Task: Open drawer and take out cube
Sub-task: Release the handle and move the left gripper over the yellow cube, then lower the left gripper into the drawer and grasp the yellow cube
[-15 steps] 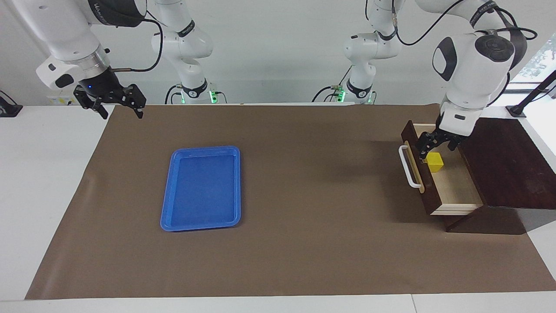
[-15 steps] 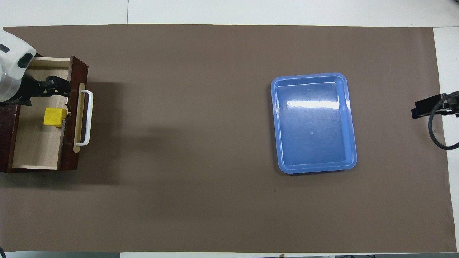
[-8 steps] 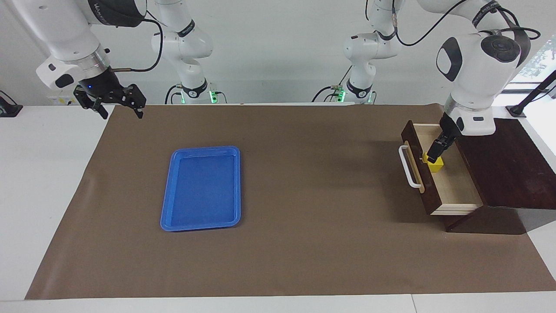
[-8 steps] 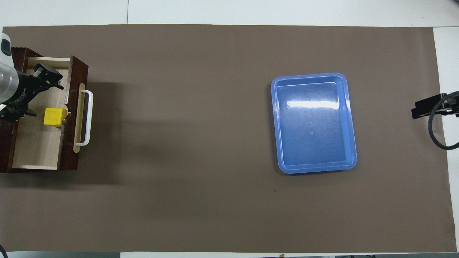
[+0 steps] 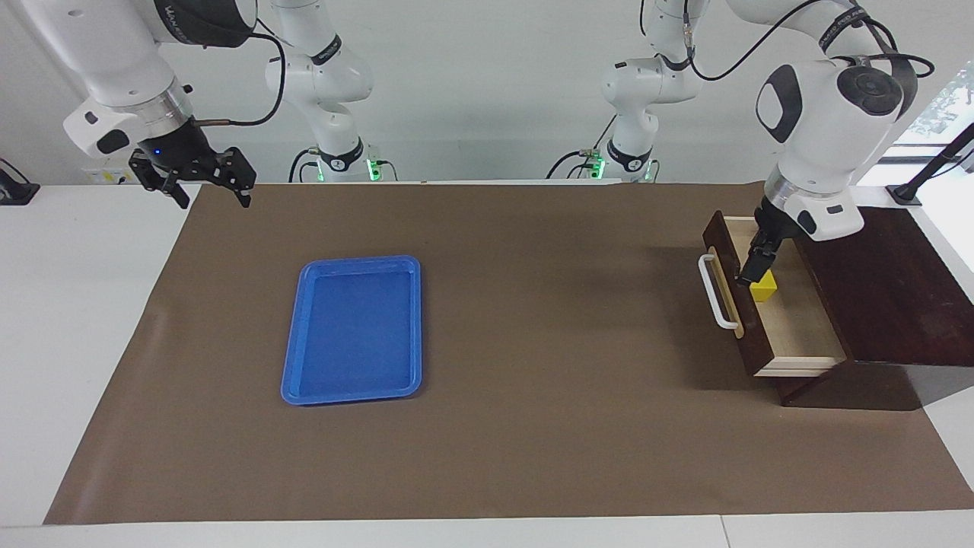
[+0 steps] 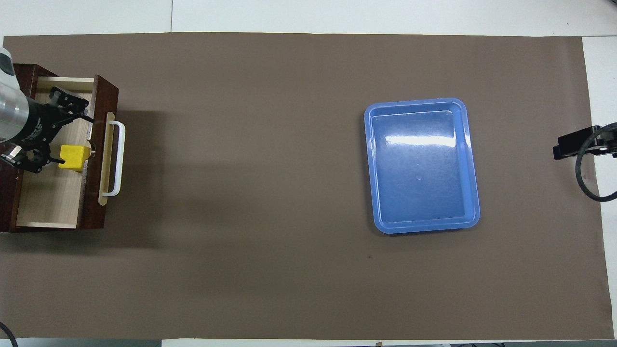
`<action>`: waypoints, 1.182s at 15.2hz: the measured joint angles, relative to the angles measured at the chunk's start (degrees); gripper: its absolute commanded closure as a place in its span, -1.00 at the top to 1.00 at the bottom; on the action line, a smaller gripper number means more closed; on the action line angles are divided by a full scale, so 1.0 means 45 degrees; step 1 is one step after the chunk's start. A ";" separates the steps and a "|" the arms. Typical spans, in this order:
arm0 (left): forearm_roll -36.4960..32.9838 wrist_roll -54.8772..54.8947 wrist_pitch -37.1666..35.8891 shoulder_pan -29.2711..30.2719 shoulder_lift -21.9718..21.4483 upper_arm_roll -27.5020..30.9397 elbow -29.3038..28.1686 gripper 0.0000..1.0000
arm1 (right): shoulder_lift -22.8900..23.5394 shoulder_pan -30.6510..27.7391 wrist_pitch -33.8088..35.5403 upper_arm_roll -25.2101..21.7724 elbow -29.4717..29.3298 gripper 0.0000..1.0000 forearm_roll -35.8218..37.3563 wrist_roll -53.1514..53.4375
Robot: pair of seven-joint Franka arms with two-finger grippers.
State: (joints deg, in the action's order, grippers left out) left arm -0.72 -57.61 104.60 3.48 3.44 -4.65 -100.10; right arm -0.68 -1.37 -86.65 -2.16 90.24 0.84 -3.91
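The drawer [image 5: 800, 329] [image 6: 48, 202] stands pulled out of its dark wooden box [image 5: 886, 289] at the left arm's end of the table. Its white handle [image 5: 715, 293] [image 6: 117, 159] faces the middle of the table. A small yellow cube [image 5: 765, 289] [image 6: 74, 157] rests on the pale drawer floor, close to the drawer front. My left gripper [image 5: 749, 270] [image 6: 54, 135] hangs open inside the drawer opening, its tips just over the cube and holding nothing. My right gripper [image 5: 204, 186] waits open in the air over the table's edge at the right arm's end.
A blue tray [image 5: 351, 327] [image 6: 422, 166] lies on the brown mat [image 5: 533, 380], toward the right arm's end. The drawer's walls and front panel stand close around the left gripper.
The left gripper has turned about its wrist. The cube, the drawer and the right arm have not moved.
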 measured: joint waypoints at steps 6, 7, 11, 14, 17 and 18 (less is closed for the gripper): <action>0.0352 -0.0217 0.0079 0.1064 0.0097 0.0089 -0.0026 1.00 | -0.0006 0.0000 0.0000 0.0000 0.0060 1.00 -0.0001 0.0000; 0.0353 -0.0370 0.0100 0.1112 0.0147 0.0090 -0.0043 1.00 | -0.0008 0.0000 0.0000 0.0000 0.0067 1.00 -0.0001 0.0000; 0.0353 -0.1486 0.0539 0.1162 0.0301 0.0076 -0.0358 1.00 | -0.0011 0.0000 0.0000 0.0000 0.0079 1.00 -0.0002 0.0000; 0.0182 -0.2622 0.0877 0.1084 0.0428 -0.0007 -0.0564 1.00 | -0.0028 0.0000 0.0000 0.0000 0.0089 1.00 -0.0002 0.0000; -0.0380 -0.3560 0.0992 0.0945 0.0616 -0.0034 -0.0602 1.00 | -0.0071 0.0000 -0.0045 0.0000 0.0186 1.00 -0.0002 0.0000; -0.0459 -0.3686 0.1003 0.0938 0.0639 -0.0049 -0.0620 1.00 | -0.0087 0.0000 -0.0105 0.0000 0.0247 1.00 -0.0002 0.0000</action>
State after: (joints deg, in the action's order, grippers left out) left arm -2.79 -74.20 109.11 7.70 6.32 -4.87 -102.89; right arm -1.07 -1.37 -87.12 -2.16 91.35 0.83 -3.91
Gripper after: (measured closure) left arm 0.000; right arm 0.000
